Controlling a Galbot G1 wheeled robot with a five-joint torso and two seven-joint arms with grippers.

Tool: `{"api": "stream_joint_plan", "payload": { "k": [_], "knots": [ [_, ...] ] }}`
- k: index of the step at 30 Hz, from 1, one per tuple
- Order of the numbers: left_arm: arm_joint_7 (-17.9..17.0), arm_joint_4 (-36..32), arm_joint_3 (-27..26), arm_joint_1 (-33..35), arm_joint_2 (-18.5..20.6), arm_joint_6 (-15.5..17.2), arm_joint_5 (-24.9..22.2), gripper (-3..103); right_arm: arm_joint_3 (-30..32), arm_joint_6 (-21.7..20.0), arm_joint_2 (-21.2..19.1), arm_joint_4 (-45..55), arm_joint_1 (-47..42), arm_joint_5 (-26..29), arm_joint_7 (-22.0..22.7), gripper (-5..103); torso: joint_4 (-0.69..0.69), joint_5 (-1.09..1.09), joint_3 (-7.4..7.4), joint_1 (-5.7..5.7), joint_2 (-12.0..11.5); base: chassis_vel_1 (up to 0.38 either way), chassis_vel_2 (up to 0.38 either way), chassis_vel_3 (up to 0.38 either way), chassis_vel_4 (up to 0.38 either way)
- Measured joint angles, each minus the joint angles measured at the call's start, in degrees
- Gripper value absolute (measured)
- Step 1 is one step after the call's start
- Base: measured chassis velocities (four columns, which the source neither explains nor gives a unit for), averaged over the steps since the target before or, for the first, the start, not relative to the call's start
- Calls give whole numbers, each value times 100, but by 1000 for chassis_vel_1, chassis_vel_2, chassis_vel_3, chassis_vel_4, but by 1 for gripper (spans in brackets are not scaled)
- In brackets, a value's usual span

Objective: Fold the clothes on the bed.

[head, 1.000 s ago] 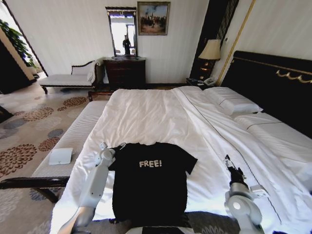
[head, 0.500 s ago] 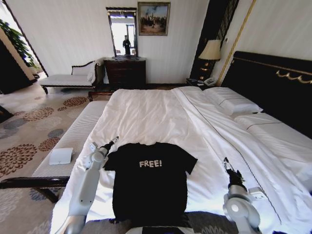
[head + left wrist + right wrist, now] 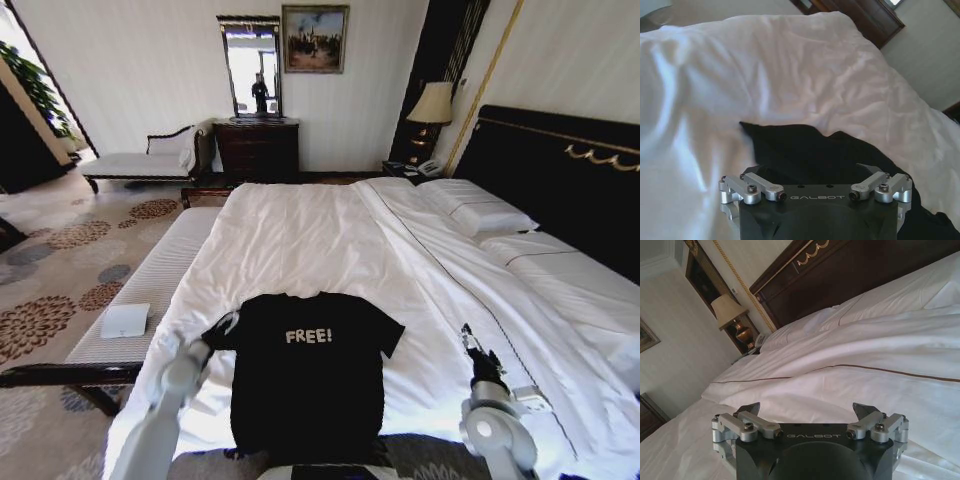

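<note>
Left end effector (image 3: 228, 322) open at black T-shirt (image 3: 305, 375) sleeve on bed (image 3: 300, 240).

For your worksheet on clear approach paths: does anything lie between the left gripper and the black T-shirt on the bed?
Nothing visible does. The left gripper hovers with fingers open right over the T-shirt's left sleeve, with bare white sheet beyond it. The right gripper waits over the bed, apart from the shirt.

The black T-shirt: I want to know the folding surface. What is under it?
The black T-shirt lies flat on the bed, white sheet showing around it. Whatever is directly beneath is covered.
</note>
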Motion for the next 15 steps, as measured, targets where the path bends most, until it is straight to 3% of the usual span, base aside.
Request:
{"api": "stream_joint_plan", "payload": {
  "k": [11,15],
  "knots": [
    [-308,403,82,-81,-471,-219,-596,99,-13,0,-37,51,-24,17,0,100,-2,0,1,1,-1,0,0,0,0],
    [-331,449,75,-114,-512,-264,-639,85,4,2,-51,57,-36,29,0,100,-2,0,1,1,-2,0,0,0,0]
  ]
}}
